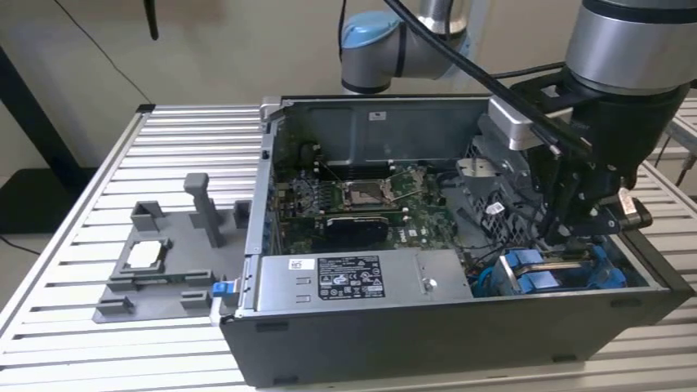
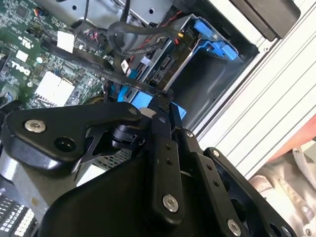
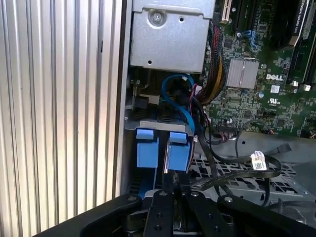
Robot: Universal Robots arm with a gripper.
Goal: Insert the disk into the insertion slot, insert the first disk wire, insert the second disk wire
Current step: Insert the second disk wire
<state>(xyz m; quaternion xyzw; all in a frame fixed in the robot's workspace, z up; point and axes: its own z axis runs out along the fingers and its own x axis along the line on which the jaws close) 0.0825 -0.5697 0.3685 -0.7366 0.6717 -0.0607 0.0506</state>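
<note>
The gripper pinches a flat black cable end over the blue-railed bay; keep it square to its socket.

In the exterior view the arm ran off the top edge, and the claw hid part of the slot. In both wrist views the claw's body was cut by the bottom edge; what its tips pinched was a flat black cable.
</note>
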